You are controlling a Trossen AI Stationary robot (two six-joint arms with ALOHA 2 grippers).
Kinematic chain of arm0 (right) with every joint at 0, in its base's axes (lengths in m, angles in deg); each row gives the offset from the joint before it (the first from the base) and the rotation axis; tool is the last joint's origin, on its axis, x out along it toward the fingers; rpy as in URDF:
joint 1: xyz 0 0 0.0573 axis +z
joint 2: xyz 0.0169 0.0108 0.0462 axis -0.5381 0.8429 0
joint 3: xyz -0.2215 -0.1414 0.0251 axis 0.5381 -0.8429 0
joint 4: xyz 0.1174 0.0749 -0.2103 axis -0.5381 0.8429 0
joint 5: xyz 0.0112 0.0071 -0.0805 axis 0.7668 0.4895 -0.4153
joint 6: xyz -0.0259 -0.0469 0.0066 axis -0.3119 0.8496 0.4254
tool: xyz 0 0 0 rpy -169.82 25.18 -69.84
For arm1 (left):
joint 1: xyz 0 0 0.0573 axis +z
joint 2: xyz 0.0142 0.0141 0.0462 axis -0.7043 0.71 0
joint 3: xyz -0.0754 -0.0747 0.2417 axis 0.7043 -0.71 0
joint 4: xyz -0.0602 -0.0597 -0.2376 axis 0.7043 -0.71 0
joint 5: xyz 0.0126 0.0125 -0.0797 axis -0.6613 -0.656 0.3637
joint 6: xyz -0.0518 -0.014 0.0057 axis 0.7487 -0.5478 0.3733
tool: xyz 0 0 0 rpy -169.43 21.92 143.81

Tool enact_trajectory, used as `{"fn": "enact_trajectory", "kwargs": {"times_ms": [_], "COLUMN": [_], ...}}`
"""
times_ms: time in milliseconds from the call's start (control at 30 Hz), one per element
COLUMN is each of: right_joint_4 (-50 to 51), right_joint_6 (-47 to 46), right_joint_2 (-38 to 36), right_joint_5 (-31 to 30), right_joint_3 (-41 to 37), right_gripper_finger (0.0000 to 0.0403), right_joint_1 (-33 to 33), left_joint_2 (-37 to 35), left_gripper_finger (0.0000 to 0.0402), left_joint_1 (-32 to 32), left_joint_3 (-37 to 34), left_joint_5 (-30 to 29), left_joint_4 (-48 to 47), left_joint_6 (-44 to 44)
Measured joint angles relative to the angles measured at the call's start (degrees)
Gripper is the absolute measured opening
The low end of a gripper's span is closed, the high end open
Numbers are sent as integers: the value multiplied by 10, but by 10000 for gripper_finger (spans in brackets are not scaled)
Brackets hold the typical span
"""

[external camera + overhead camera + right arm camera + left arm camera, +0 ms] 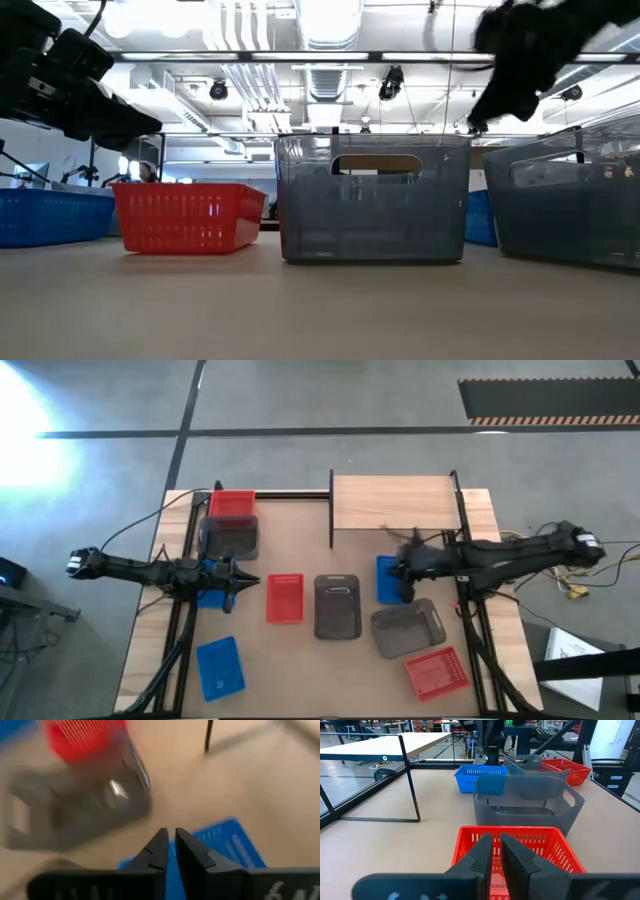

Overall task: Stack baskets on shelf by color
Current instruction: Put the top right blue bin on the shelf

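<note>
The wooden shelf [395,503] stands at the table's far edge, bare on top. Red, blue and grey baskets rest on their bottoms across the table. My left gripper [240,580] is shut and empty. It hangs above the table between a blue basket [210,590] and the middle red basket [285,598], and points at the red basket [530,845]. My right gripper [402,574] is shut and empty, and hangs over another blue basket [390,580], which shows below its fingertips in the right wrist view [225,845]. Both grippers are well above the table in the low view.
A red basket [232,503] and a grey one [230,537] sit at the far left. A grey basket [337,605] sits mid-table, another grey [408,627] and a red [437,672] near right, a blue [219,665] near left. The shelf's black posts [331,510] stand upright.
</note>
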Motion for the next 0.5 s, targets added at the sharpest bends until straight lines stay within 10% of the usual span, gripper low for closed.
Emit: {"fn": "enact_trajectory", "kwargs": {"times_ms": [300,500], "right_joint_4": [176,216], "right_joint_6": [-32,-18], "right_joint_2": [234,322], "right_joint_5": [117,117], "right_joint_3": [176,214], "right_gripper_finger": [182,208], "right_joint_1": [9,9], "left_joint_2": [0,0], "left_gripper_finger": [22,22], "left_joint_1": [0,0], "left_joint_3": [0,0], "left_joint_5": [0,0], "left_joint_4": [0,0], "left_joint_6": [0,0]}}
